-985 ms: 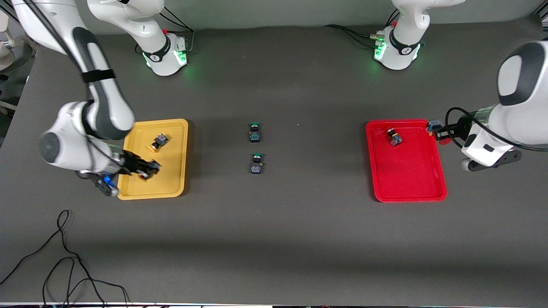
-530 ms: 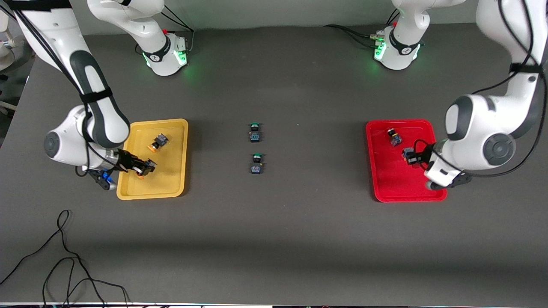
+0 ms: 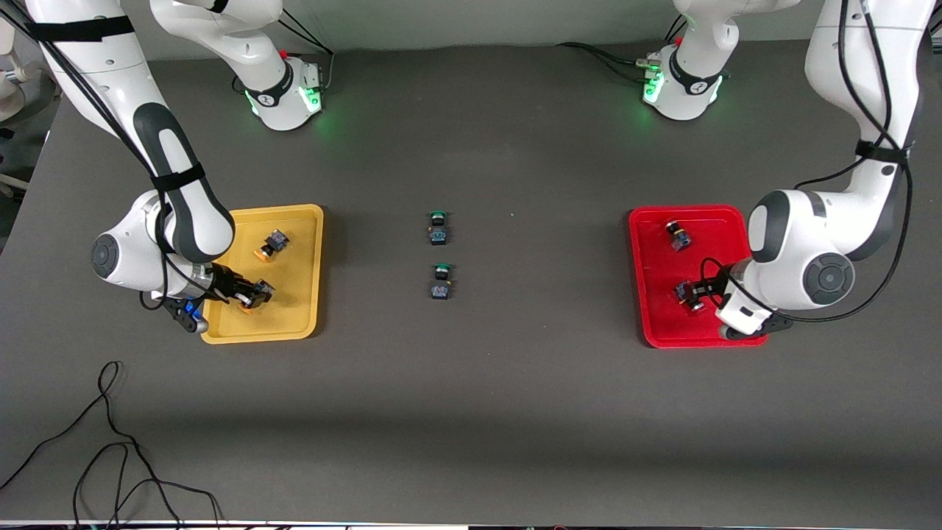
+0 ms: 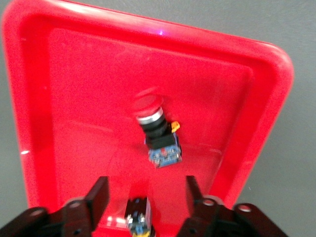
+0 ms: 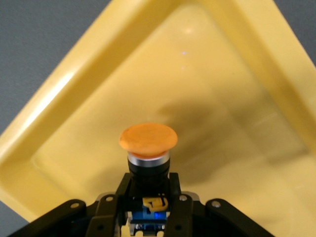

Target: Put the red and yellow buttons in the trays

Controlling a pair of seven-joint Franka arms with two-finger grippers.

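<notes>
My right gripper (image 3: 254, 294) is shut on a yellow button (image 5: 148, 138) and holds it low over the yellow tray (image 3: 298, 313), near the tray's nearer end. The tray also shows in the right wrist view (image 5: 222, 94). A second yellow button (image 3: 270, 244) lies in that tray. My left gripper (image 3: 698, 294) is open low over the red tray (image 3: 662, 324). A red button (image 4: 138, 219) lies between its spread fingers (image 4: 98, 195). Another red button (image 4: 155, 133) lies in the same tray (image 4: 84, 74), farther from the front camera (image 3: 678, 235).
Two green-capped buttons (image 3: 438, 228) (image 3: 441, 283) stand in the middle of the table between the trays. A black cable (image 3: 110, 442) lies on the table near the front edge at the right arm's end.
My left gripper moved from the red tray's farther corner to over its nearer part, lower down, and now stands open around the red button. My right gripper moved lower over the yellow tray.
</notes>
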